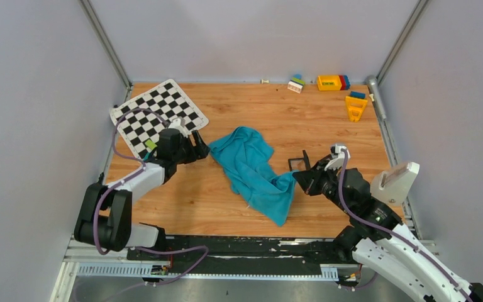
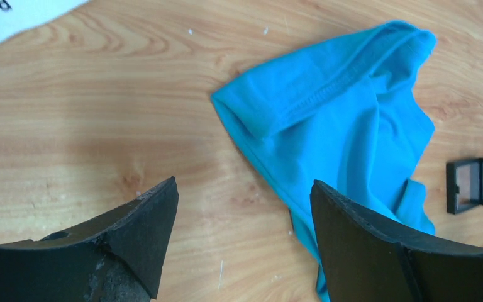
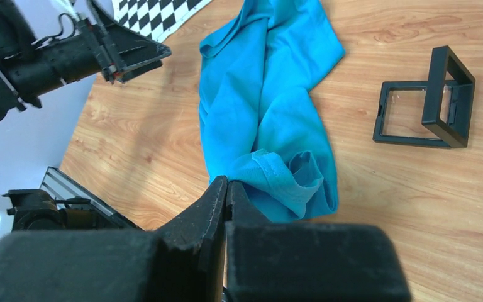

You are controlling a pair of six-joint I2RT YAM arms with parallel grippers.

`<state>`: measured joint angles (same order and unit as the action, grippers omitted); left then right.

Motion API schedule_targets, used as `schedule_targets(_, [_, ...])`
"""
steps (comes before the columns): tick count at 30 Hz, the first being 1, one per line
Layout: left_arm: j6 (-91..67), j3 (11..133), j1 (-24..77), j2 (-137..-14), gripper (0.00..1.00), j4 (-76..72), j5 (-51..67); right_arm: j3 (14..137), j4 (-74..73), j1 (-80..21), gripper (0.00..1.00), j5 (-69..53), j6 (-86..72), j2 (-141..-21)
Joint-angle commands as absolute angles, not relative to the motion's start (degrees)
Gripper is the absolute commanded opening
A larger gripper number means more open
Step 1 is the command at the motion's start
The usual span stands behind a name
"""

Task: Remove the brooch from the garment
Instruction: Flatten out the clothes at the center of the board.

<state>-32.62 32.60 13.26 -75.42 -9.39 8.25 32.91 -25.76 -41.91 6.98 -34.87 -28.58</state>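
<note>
While right jaws clamp the garment (image 3: 264, 107) and left jaws gape empty, the unseen brooch likely needs exposing.

From where I stand, everything sits on a table (image 1: 258, 107) with a pale orange wood-grain top, the grain running side to side and marked here and there with small white flecks. Plain grey-white panels box it in, a back wall (image 1: 251, 38), a left wall (image 1: 31, 113) and a right wall (image 1: 459, 94), with slim metal posts (image 1: 105, 43) rising aslant at the two far corners. The light is soft and even, throwing only faint shadows, and along the near edge a scuffed black strip (image 1: 239, 246) runs above a slotted aluminium rail (image 1: 226, 270).
</note>
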Motion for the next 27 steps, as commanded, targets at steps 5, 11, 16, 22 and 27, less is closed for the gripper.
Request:
schedule_targets(5, [-33.26, 44.09, 13.32, -86.64, 0.79, -3.33, 6.59, 33.72, -24.96, -41.92, 0.0, 7.34, -35.0, -27.73])
schedule_targets(11, [-32.47, 51.05, 13.35, -97.95, 0.7, -1.54, 10.35, 34.86, -25.08, -41.92, 0.0, 6.72, -34.51, -28.62])
schedule_targets(16, [-34.81, 52.61, 13.48, -101.64, 0.71, -3.92, 15.67, 35.07, -25.21, -41.92, 0.0, 7.08, -34.53, -29.5])
schedule_targets(22, [-33.91, 56.67, 13.62, -106.56, 0.29, -2.75, 17.93, 36.34, -24.61, -41.91, 0.0, 7.68, -33.84, -32.98])
schedule_targets(27, [-33.48, 55.43, 13.56, -100.59, 0.0, -2.03, 15.62, 38.72, -24.33, -41.87, 0.0, 13.79, -33.49, -37.01])
